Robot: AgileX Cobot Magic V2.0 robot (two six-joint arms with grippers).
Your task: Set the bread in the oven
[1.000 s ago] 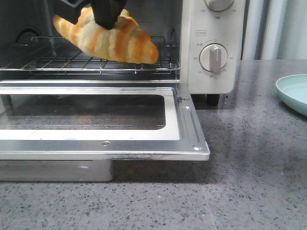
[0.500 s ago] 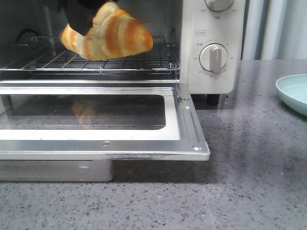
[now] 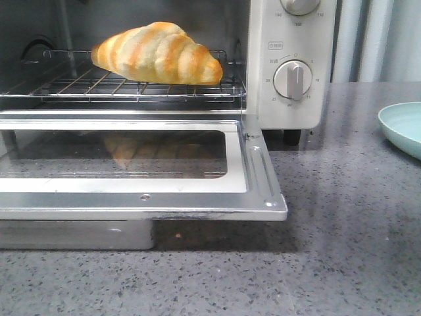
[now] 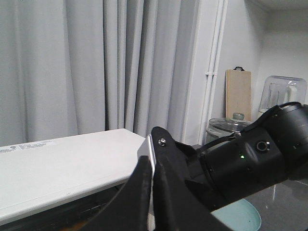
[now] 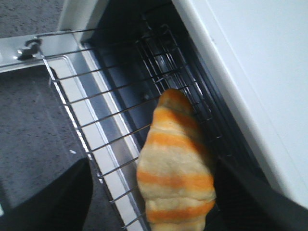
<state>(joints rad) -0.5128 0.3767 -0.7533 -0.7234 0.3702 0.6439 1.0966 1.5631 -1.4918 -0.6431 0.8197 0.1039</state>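
Oven [image 3: 293, 79] fills the upper left of the front frame, door dropped open. Bread [image 3: 158, 54] lies on the wire rack [image 3: 79, 84], long axis left-right. Right gripper [image 5: 149, 202] spread wide, straddling bread, nearer. Left gripper [image 4: 153, 173] pressed together, empty.

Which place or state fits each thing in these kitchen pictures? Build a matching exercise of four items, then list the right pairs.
Column one:
1. striped golden croissant-shaped bread
2. glass-windowed oven door
3. pale green plate
4. round beige dial

Column two:
A. folded down, open
B. on the oven's cream front panel
C. lying on the wire rack
D. on the grey counter, at the right edge

Pairs: 1-C, 2-A, 3-D, 4-B
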